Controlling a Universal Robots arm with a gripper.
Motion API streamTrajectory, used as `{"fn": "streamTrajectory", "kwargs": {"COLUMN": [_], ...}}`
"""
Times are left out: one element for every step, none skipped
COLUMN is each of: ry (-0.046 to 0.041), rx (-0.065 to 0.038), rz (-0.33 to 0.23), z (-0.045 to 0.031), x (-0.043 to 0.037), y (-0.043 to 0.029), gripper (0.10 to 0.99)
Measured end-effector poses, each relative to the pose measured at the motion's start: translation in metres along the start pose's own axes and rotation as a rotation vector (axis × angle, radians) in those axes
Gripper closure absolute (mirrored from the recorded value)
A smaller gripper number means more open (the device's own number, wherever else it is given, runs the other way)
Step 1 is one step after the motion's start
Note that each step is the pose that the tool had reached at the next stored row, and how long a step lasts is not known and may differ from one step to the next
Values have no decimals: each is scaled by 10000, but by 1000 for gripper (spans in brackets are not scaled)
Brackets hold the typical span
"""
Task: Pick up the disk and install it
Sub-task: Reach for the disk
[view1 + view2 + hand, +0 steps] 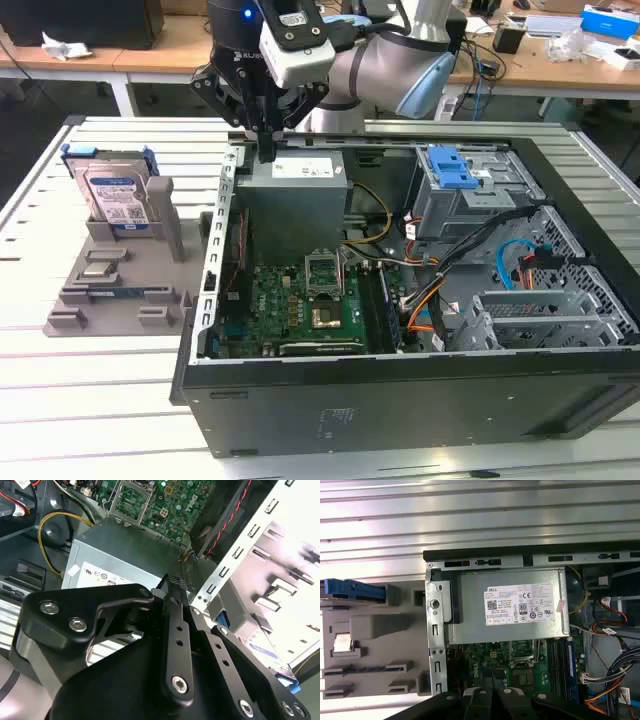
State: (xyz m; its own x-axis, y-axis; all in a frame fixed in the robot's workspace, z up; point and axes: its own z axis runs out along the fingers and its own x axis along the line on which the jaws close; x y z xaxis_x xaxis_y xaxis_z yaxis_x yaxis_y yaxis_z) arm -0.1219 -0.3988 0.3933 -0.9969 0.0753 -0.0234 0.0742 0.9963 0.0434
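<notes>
disk (118, 195), a flat silver metal hard drive with a blue-and-white label and a blue plastic rail frame, stands upright on its edge in a slot of the grey plastic fixture (120, 285) at the exterior view's left. the fixture rests on the ribbed pale metal table (60, 390), just beside the open black computer case (400, 400). in the first wrist view the disk (352, 590) shows edge-on as a blue strip in that same fixture.

the black two-fingered gripper (267, 152) hangs well apart from the disk, above the corner of the case where the big grey metal power-supply box (300, 195) with its white label sits. its claw is narrow. in both wrist views the gripper (175, 582) (492, 695) has its fingers pressed together, holding nothing.

inside the case a green motherboard (300, 300) lies below the power-supply box. toward the exterior view's right, a grey metal drive cage (445, 210) carries a bare blue plastic bracket (447, 165).
</notes>
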Motion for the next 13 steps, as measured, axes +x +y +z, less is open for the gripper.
{"fn": "streamTrajectory", "kwargs": {"ry": [0,0,0,0,0,0,0,0,0,0,0,0,0], "rx": [0,0,0,0,0,0,0,0,0,0,0,0,0], "rz": [0,0,0,1,0,-1,-1,-1,-1,1,0,0,0], "z": [0,-2,-2,-2,-3,-3,-3,-4,-5,-5,-5,-6,-6], "x": [17,52,79,95,105,118,128,153,175,191,203,213,238], "y": [-1,-4,-6,-7,-8,-9,-10,-11,-13,-14,-15,-16,-18], "gripper": [980,980,980,980,980,980,980,980,980,980,980,980,980]}}
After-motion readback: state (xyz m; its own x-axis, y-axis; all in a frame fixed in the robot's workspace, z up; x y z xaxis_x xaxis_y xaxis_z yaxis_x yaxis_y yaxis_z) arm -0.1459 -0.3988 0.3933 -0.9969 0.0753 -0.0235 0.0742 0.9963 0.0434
